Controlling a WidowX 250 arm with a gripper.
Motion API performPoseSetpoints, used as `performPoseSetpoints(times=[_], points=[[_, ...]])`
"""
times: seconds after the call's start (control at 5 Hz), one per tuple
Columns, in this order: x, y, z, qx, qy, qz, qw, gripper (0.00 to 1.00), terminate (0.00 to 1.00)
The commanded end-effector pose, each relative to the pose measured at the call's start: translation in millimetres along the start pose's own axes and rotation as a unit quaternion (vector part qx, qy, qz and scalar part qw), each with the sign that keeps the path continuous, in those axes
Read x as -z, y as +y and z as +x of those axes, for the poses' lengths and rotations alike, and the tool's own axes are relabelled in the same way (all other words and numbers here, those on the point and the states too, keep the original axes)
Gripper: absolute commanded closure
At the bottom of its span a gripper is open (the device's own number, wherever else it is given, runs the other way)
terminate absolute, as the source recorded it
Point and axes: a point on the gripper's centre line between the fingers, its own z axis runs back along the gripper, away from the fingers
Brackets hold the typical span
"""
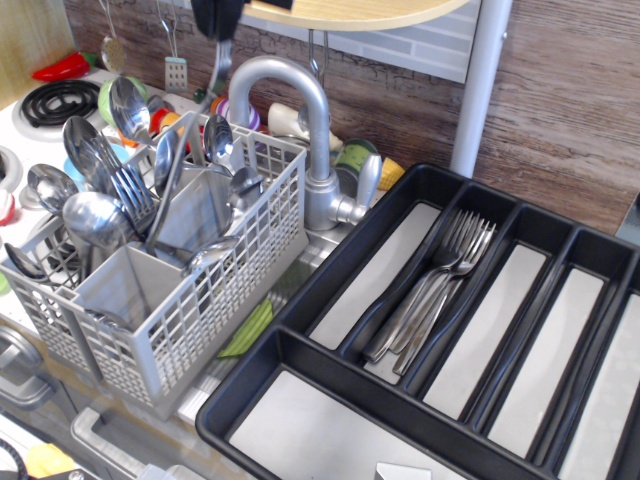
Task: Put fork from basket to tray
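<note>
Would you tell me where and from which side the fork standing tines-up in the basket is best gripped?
Grip the fork at its neck just below the tines, coming from straight above. It stands tines-up, its handle sunk in the basket, whose lattice walls and the crowding spoons block any sideways approach.

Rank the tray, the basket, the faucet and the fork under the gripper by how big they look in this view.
1. Tray: largest, though cropped and near the camera.
2. Basket.
3. Faucet.
4. Fork: smallest; only a blurred stretch shows below the gripper, so its full length is unsure.
</note>
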Motion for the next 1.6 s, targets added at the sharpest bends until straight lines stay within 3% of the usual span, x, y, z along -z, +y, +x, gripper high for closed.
performPoseSetpoints(times=[0.0,0.2,0.6,1.2,1.4], points=[[-54,-13,20,-0.039,-0.058,0.002,0.9975,1.0,0.0],[-73,-34,27,-0.053,-0.034,0.004,0.998,1.0,0.0],[-61,-80,31,-0.112,0.025,-0.032,0.9929,1.0,0.0],[-49,-122,55,-0.139,0.045,-0.093,0.9849,1.0,0.0],[-46,-138,48,-0.165,0.064,-0.123,0.9765,1.0,0.0]])
